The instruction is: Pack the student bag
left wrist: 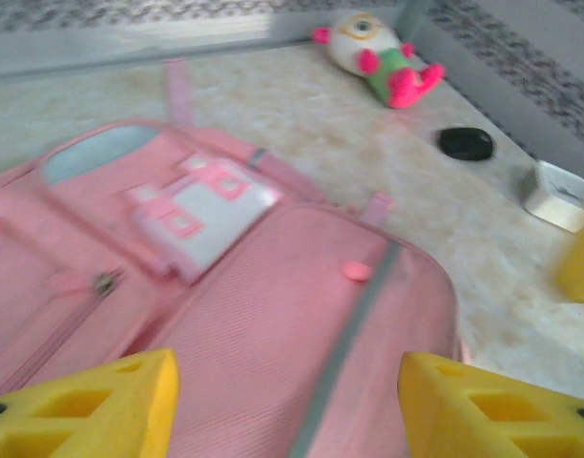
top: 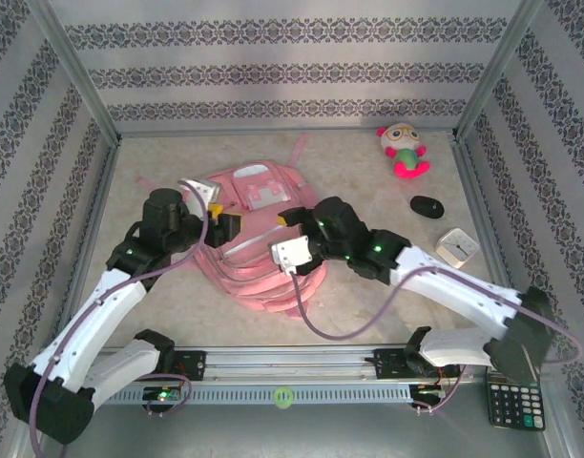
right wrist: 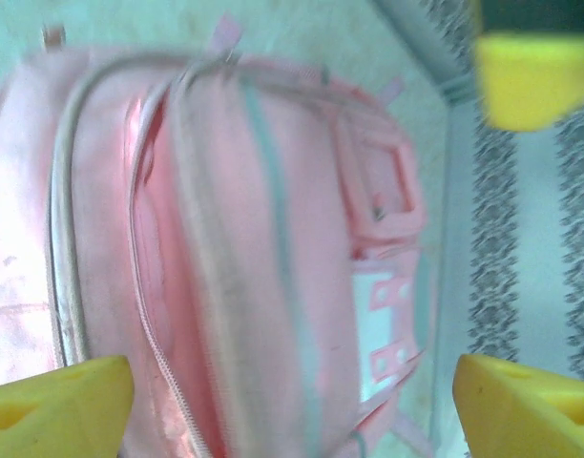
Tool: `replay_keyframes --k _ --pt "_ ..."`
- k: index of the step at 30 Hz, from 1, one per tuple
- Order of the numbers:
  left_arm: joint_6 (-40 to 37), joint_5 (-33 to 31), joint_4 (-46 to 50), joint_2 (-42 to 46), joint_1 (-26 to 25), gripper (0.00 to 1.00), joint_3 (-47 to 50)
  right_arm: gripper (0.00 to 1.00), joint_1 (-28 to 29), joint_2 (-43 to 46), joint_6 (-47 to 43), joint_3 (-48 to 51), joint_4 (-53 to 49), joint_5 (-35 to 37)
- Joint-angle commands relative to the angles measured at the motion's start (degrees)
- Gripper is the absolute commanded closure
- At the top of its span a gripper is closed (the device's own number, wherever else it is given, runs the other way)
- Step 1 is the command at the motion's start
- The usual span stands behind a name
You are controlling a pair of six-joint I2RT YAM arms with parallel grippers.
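While bag [top: 257, 196] sits centred, toy [top: 404, 151], mouse [top: 427, 206], calc [top: 514, 403] rt

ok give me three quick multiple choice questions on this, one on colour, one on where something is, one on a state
1. The student bag is mostly
A blue
B green
C pink

2. The calculator lies
A on the bag
B at the near right corner
C at the far left corner

3. The left gripper is
A open above the bag
B shut on a strap
C shut on a zip pull

Answers:
1 C, its fabric is pink in every view.
2 B, the top view shows it at the near right corner.
3 A, the left wrist view shows the jaws wide apart with nothing between them.
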State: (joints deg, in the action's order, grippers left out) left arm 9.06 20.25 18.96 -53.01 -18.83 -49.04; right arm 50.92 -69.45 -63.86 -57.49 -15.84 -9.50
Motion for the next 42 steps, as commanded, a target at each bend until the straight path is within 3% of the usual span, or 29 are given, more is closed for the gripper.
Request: replay_keyframes --k 1,7,13,15,18,20,22,23,27,29,33,36,42 --pt "7.81 -0.44 5.21 2.63 3.12 0.38 4.08 0.11 1.61 1.02 2.88 2.57 1.81 -3.66" --pt "13.8 8.03 1.08 3.5 5.63 0.34 10.54 0.11 2.08 -9.51 -0.61 0.25 1.09 -0.23" --pt "17.56 10.33 -5.51 1.75 7.26 0.33 15.81 0.13 0.86 -17.7 -4.22 -0.77 4.05 2.83" --pt "17.83 10.6 -7.61 0.17 7.71 0.33 16.81 0.23 0.29 -19.07 -4.46 -0.3 6.61 4.2" --pt "15.37 11.84 -8.37 -1.92 8.18 0.33 16.6 0.52 -0.51 -19.96 -4.56 0.59 10.49 5.8" --pt "11.55 13.56 -7.35 -2.53 8.99 0.33 14.93 0.67 -1.05 -19.62 -5.14 0.79 10.8 6.01" --pt "6.3 15.15 -4.62 -2.48 10.28 0.33 11.77 0.92 -1.72 -18.47 -7.04 1.29 10.26 6.3" --pt "1.94 17.7 -2.9 -2.61 10.93 0.33 9.97 0.99 -2.15 -17.49 -8.25 2.0 10.6 6.2" --pt "-21.51 23.49 7.95 -2.41 11.28 0.3 3.11 1.0 -4.67 -12.58 -9.66 4.0 11.3 2.7" --pt "-34.05 23.07 13.63 -2.44 11.35 0.29 1.22 1.0 -6.13 -9.6 -9.84 4.95 11.09 -0.47" --pt "-49.21 20.29 18.73 -5.43 10.89 0.3 1.62 1.0 -7.65 -6.35 -9.67 6.33 10.99 -3.91" --pt "-54.94 16.53 20.11 -8.43 8.26 0.3 2.93 1.0 -8.07 -5.22 -9.55 7.04 10.78 -4.75" --pt "-54.95 11.42 13.21 -13.83 5.09 0.3 5.0 1.0 -8.51 -5.67 -9.08 8.01 10.74 -5.65"
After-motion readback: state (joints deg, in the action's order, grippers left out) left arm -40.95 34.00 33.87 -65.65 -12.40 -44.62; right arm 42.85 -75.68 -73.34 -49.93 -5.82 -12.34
